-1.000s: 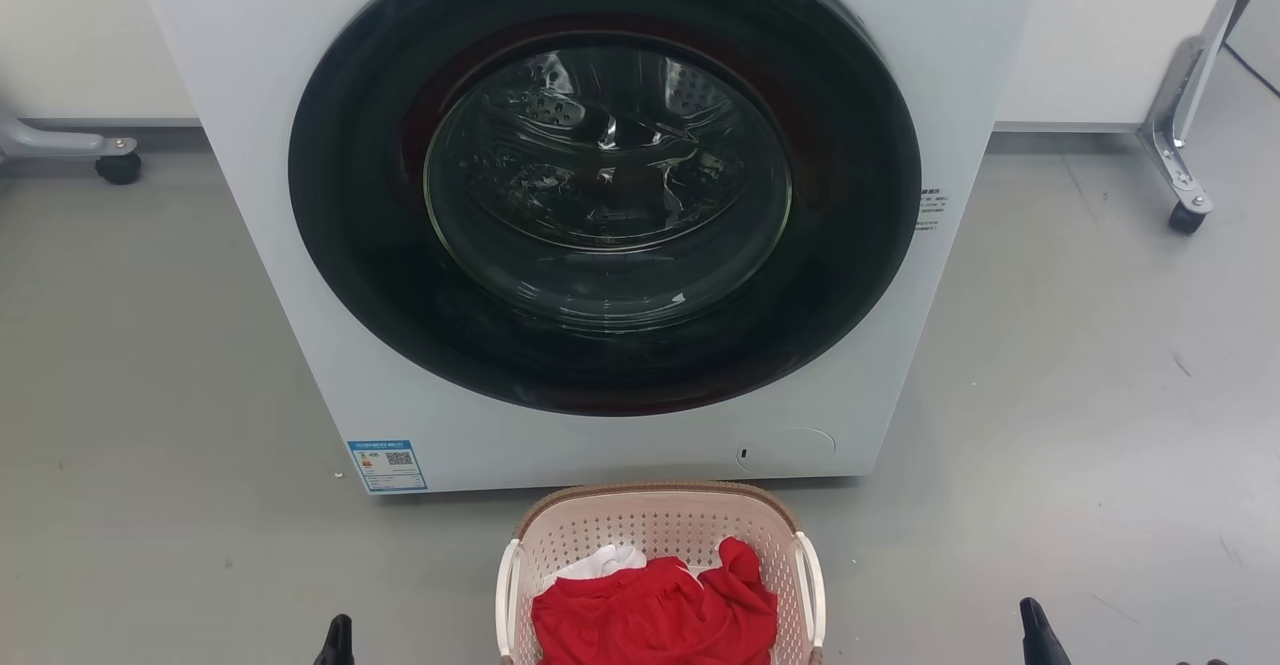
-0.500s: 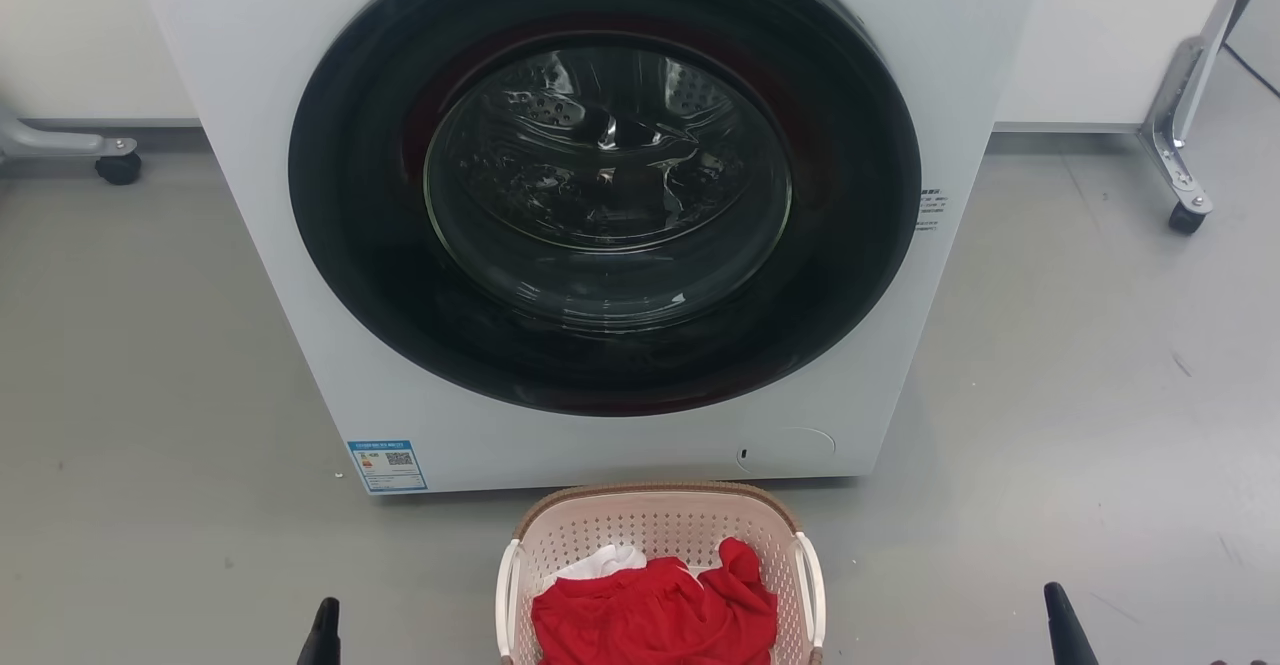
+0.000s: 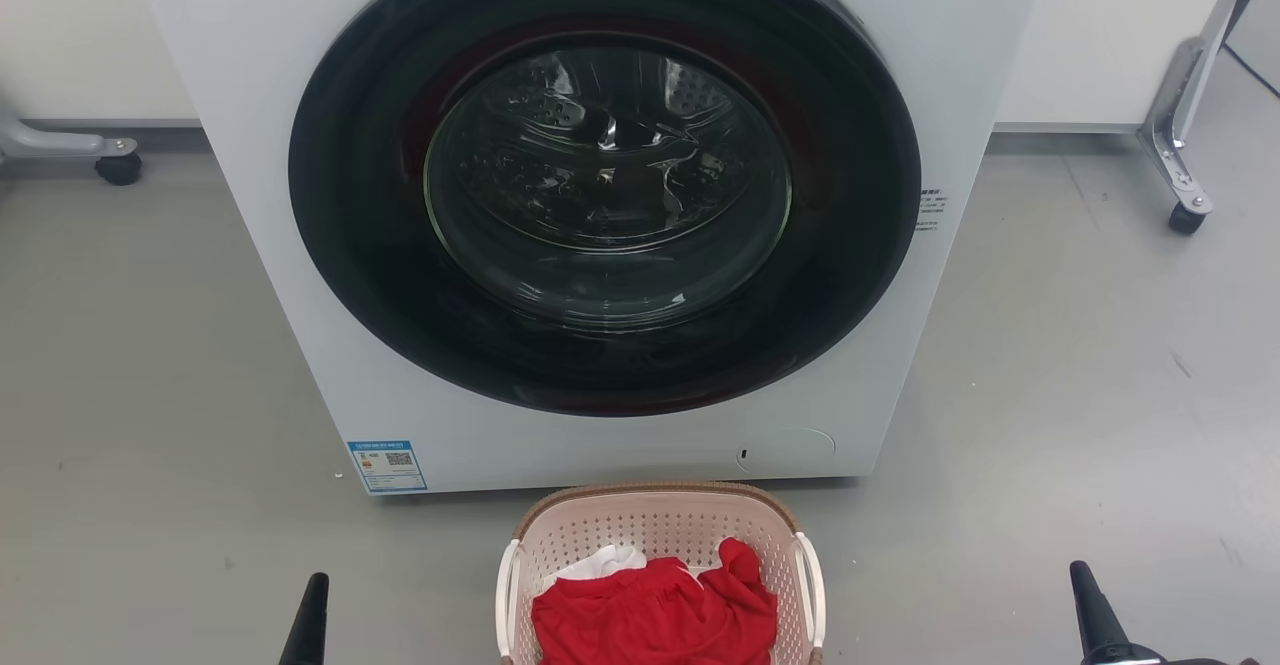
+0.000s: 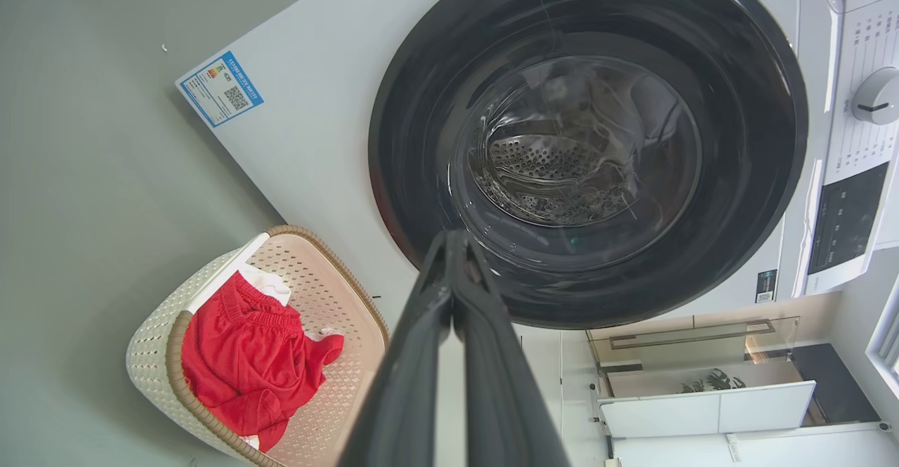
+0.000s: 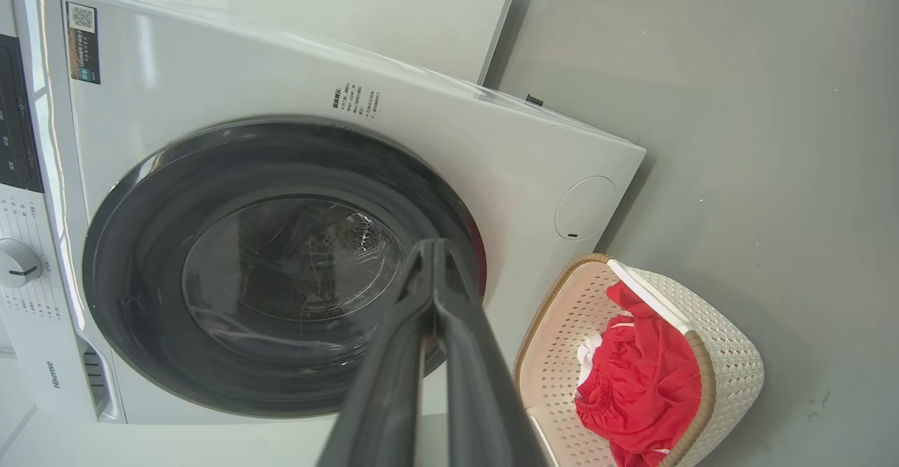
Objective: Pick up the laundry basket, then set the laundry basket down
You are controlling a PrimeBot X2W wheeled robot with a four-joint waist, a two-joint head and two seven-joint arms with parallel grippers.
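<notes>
Sitting on the floor [image 3: 150, 345] just before the washing machine [image 3: 250, 95], the laundry basket [image 3: 660, 525] holds red cloth [image 3: 650, 615]; the left gripper [image 3: 316, 585] and right gripper [image 3: 1080, 575] stand well aside. Left wrist view: fingers [image 4: 421, 354] pressed together, empty. Right wrist view: likewise closed, empty.

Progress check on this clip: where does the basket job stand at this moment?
Done: nothing provable; the laundry basket stands on the floor before the washing machine. In hand: nothing; left gripper and right gripper are shut, apart from it. Left: apparently the lift and set-down.
</notes>
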